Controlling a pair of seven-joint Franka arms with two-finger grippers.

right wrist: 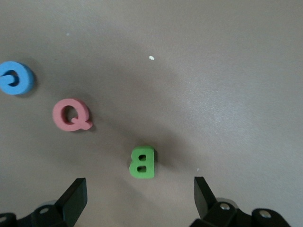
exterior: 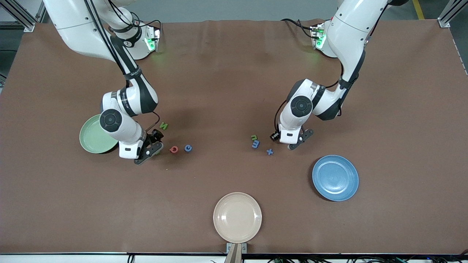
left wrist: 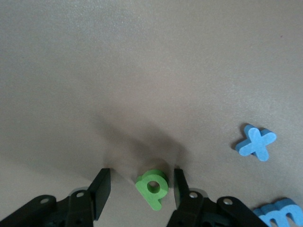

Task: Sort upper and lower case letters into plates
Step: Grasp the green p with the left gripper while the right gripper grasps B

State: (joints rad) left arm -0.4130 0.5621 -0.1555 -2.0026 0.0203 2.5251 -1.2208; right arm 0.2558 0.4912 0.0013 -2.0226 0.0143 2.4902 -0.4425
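Left gripper (left wrist: pixel 142 189) fingers astride green p (left wrist: pixel 152 187) — open.

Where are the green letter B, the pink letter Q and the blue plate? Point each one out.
green letter B (right wrist: pixel 142 163), right wrist view, on its face.
pink letter Q (right wrist: pixel 71 115), right wrist view, on its ring.
blue plate (exterior: pixel 335 178), front view, on its bare middle.

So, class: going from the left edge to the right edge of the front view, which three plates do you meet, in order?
Pale green plate → cream-beige plate → blue plate.
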